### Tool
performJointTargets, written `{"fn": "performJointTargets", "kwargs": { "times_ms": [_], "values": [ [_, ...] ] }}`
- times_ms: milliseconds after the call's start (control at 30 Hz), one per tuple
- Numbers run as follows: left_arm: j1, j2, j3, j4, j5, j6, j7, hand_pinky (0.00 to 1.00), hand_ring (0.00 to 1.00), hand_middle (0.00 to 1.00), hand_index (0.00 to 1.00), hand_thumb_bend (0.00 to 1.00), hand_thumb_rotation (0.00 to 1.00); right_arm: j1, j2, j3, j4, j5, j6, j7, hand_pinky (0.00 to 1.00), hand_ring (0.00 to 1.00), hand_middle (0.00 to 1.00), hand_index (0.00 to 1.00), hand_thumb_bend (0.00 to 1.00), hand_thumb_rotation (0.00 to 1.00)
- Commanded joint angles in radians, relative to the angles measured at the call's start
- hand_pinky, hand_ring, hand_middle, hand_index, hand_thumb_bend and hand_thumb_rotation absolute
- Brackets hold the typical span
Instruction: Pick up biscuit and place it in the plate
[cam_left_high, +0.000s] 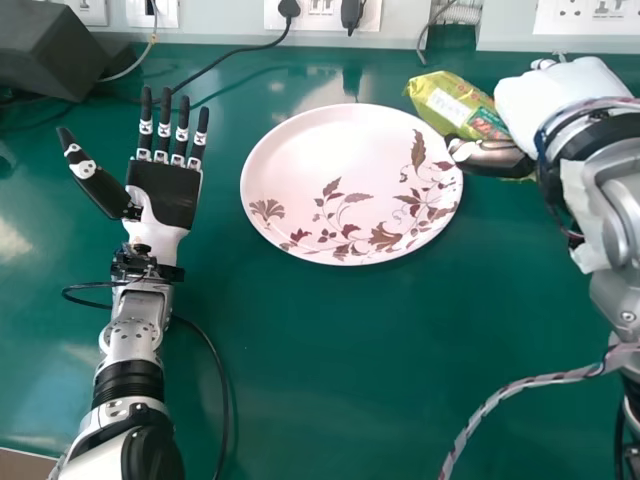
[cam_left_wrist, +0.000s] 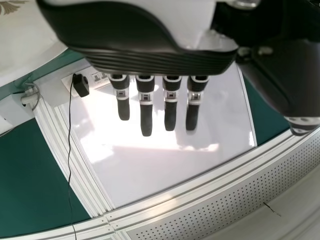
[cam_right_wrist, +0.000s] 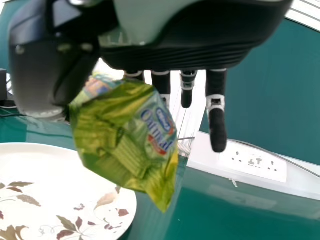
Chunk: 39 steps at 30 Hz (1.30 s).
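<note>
The biscuit packet, green and yellow, is held by my right hand at the plate's upper right edge. In the right wrist view the packet sits between the thumb and fingers of my right hand, tilted, with the plate beside it. The white plate with brown leaf patterns lies flat on the table. My left hand is held above the table to the left of the plate, fingers straight and spread; its straight fingers also show in the left wrist view.
A dark box stands at the back left on the green table. Black cables run from wall sockets along the back, and another loops beside my left forearm. A striped cable hangs near my right arm.
</note>
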Motion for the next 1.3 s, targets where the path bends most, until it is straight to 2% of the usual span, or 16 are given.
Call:
{"fn": "performJointTargets", "kwargs": {
  "times_ms": [0,267,433,633,700,800,867,1067,1267],
  "values": [
    [0.083,-0.049,0.005,0.078,0.01,0.013,-0.007,0.89,0.81,0.91,0.89,0.95,0.37,-0.027,-0.003,0.007,0.006,0.006,-0.007,-0.021,0.3,0.41,0.49,0.58,0.49,0.0],
    [0.081,-0.052,0.008,0.082,0.007,0.019,-0.003,0.87,0.83,0.9,0.88,0.95,0.34,-0.037,0.02,0.034,0.045,-0.003,0.0,-0.087,0.3,0.39,0.48,0.58,0.49,0.0],
    [0.083,-0.055,0.008,0.08,0.006,0.017,-0.007,0.86,0.82,0.92,0.95,0.95,0.34,-0.053,0.039,0.056,0.065,-0.016,0.008,-0.105,0.3,0.41,0.49,0.58,0.49,0.0],
    [0.095,-0.061,0.005,0.057,0.004,0.032,0.018,0.9,0.84,0.93,0.93,0.92,0.34,-0.068,0.069,0.077,0.094,-0.031,0.021,-0.108,0.3,0.4,0.48,0.57,0.49,0.0],
    [0.097,-0.068,0.009,0.039,0.001,0.041,0.071,0.88,0.83,0.92,0.93,0.92,0.34,-0.072,0.072,0.084,0.111,-0.012,0.013,-0.127,0.29,0.39,0.47,0.57,0.49,0.0],
    [0.089,-0.054,0.017,0.065,-0.015,0.07,0.055,0.8,0.8,0.92,0.91,0.92,0.36,-0.081,0.072,0.1,0.137,0.004,0.002,-0.15,0.28,0.37,0.45,0.56,0.49,0.0],
    [0.083,-0.045,0.023,0.084,-0.018,0.078,0.044,0.79,0.79,0.91,0.9,0.92,0.37,-0.091,0.078,0.114,0.152,0.004,0.003,-0.158,0.33,0.41,0.47,0.58,0.48,0.0],
    [0.07,-0.03,0.036,0.13,-0.014,0.086,0.001,0.85,0.83,0.9,0.89,0.94,0.37,-0.112,0.105,0.146,0.178,-0.011,0.015,-0.167,0.32,0.41,0.47,0.57,0.47,0.0],
    [0.074,-0.037,0.042,0.129,-0.014,0.089,-0.003,0.91,0.89,0.91,0.9,0.94,0.35,-0.113,0.128,0.17,0.212,-0.026,0.026,-0.21,0.32,0.4,0.46,0.56,0.47,0.0]
  ]
}}
